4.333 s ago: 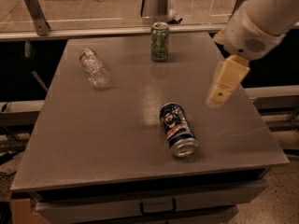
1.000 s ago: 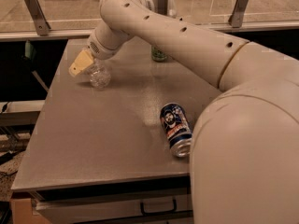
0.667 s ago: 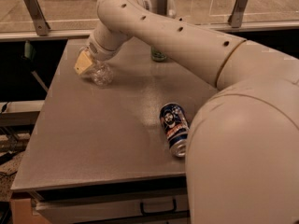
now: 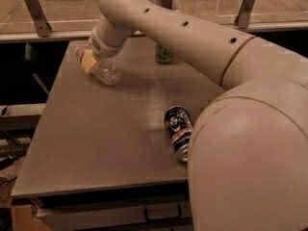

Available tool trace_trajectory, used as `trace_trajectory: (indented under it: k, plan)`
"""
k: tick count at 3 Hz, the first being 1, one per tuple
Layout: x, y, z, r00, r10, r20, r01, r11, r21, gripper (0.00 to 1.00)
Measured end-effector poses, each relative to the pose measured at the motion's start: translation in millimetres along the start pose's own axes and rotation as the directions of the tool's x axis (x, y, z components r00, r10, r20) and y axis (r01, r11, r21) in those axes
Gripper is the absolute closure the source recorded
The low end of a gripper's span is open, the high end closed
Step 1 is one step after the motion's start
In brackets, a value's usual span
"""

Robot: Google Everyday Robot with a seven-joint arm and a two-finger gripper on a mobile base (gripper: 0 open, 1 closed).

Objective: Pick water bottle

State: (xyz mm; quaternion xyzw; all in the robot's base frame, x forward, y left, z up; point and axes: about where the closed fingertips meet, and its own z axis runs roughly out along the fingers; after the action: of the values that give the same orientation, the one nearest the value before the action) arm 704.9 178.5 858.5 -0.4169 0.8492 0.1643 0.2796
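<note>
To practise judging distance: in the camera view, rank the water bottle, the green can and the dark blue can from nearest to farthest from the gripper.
1. The water bottle: far left of the table, right at the gripper.
2. The green can: upright at the far edge, to the right.
3. The dark blue can: lying towards the front right.

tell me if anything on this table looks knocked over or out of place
Two things lie on their sides on the grey table: the small clear plastic water bottle at the far left, with the hand at it, and the dark blue drink can just right of the centre. The green can stands upright.
</note>
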Motion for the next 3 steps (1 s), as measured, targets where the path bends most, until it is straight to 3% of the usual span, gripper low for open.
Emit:
trace_trajectory:
  k: [1,2,3]
  plan:
    - [-15,3,-37,0.994,-0.069,0.085,0.071,0.997,-0.03,1.0]
    - [-20,-2,-85,0.967,-0.128,0.222,0.147,0.9866,-0.071,1.0]
    - [-12,-3,-127,0.917,-0.125,0.378,0.193,0.9703,-0.146,1.0]
